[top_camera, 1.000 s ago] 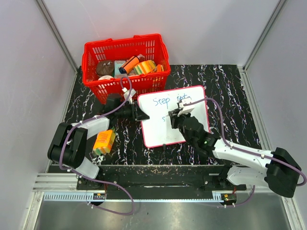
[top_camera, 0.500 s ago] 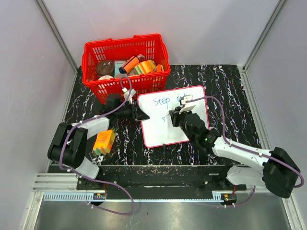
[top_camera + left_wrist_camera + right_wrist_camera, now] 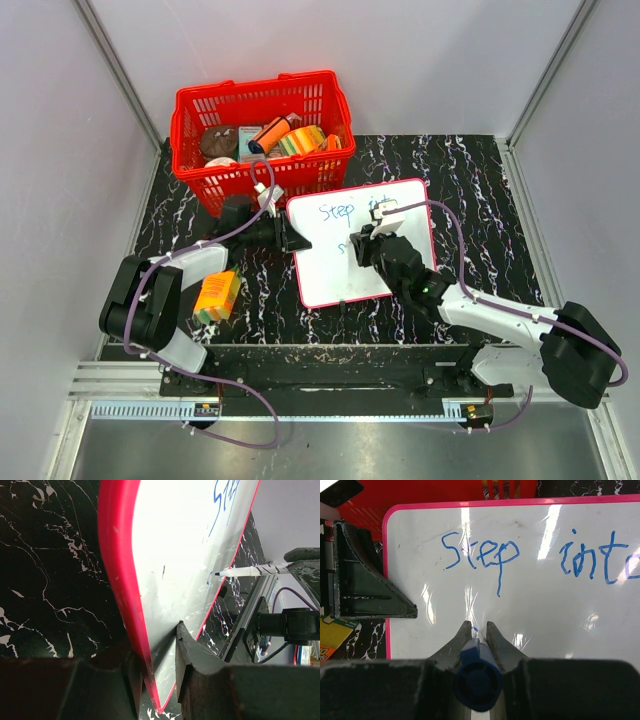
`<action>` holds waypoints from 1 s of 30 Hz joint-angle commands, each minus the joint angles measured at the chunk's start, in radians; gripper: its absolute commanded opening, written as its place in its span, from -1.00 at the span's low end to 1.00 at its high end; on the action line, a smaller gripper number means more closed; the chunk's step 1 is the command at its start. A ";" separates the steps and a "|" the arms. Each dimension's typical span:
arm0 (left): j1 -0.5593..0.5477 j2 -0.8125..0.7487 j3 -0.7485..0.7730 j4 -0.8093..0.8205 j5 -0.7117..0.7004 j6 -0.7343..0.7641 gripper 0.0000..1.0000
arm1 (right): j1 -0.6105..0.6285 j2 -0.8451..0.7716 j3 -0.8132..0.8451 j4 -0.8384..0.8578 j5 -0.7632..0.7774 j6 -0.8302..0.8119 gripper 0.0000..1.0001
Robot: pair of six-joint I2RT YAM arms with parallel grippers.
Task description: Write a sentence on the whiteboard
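A black table point(image 3: 480, 190) veined with white sits between pale grey walls; the whiteboard point(image 3: 325, 275), white with a thin red frame, lies near its middle, turned slightly. Behind the whiteboard's far left corner stands a red basket point(image 3: 260, 82) filled with assorted packets; to the whiteboard's left, well apart from it, an orange box point(image 3: 217, 296) lies on the table.

The left gripper point(image 3: 157, 642) comes in from the whiteboard's left side; its fingers stand narrow, pinching the red frame at the left edge, one finger against the white face and the other against the back. The right gripper point(image 3: 475, 630) hangs over the whiteboard's middle, its arm reaching in past the near right corner; its fingers are closed tight on a marker point(image 3: 477, 680) with a blue end, which points down at the white face.

The sentence point(image 3: 485, 560) runs in thin blue handwriting along the whiteboard's far edge; the right wrist view reads "Step into" there, the last letter cut by the picture's edge; below "Step", right at the marker's tip, lies a small blue stroke. In the left wrist view the tip sits at the white face; whether it touches cannot be told.
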 commanded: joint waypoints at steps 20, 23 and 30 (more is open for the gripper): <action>-0.023 0.055 -0.010 -0.100 -0.238 0.175 -1.00 | -0.003 0.012 -0.008 0.007 0.042 0.031 -1.00; -0.023 0.055 -0.010 -0.098 -0.236 0.175 -1.00 | -0.003 0.001 -0.022 0.007 0.035 0.042 -1.00; -0.023 0.056 -0.010 -0.098 -0.236 0.175 -1.00 | -0.003 -0.002 -0.031 -0.013 0.030 0.043 -1.00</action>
